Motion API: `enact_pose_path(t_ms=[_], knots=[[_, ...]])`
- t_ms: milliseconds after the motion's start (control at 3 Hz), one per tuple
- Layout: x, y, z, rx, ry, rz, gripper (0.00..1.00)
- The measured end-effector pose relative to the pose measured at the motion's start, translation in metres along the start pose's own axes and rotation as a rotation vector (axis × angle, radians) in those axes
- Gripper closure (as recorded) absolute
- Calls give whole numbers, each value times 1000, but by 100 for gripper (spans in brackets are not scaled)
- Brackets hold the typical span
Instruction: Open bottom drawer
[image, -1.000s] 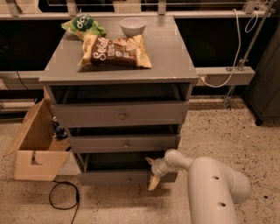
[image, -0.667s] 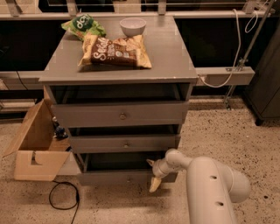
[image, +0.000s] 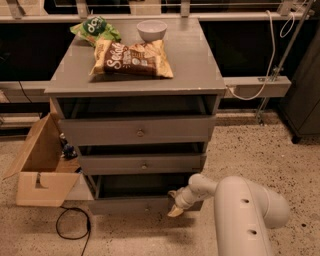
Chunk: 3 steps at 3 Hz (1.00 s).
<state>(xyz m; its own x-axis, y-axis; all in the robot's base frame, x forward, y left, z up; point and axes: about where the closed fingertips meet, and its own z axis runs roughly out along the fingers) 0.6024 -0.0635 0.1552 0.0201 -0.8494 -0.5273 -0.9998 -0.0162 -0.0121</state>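
Note:
The grey cabinet (image: 135, 87) has three drawers, all pulled out a little. The bottom drawer (image: 131, 204) is the lowest and slimmest front, near the floor, with a dark gap above it; its knob shows in the middle. My gripper (image: 174, 204) is at the right end of that drawer front, low by the floor, at the end of my white arm (image: 245, 212). One tan fingertip (image: 175, 211) points down beside the drawer's right corner.
An open cardboard box (image: 42, 167) stands on the floor left of the cabinet, with a black cable (image: 72, 227) looping in front. A snack bag (image: 132, 57), a green bag (image: 95, 29) and a white bowl (image: 151, 29) lie on top. A dark cabinet (image: 305, 95) stands at right.

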Motion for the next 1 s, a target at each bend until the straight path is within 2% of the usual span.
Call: enact_pose_path(t_ms=[333, 667, 1000], knots=[[-3, -1, -5, 0, 0, 0, 68], [-1, -2, -18, 35, 2, 30, 91], [1, 19, -14, 42, -20, 48, 100]])
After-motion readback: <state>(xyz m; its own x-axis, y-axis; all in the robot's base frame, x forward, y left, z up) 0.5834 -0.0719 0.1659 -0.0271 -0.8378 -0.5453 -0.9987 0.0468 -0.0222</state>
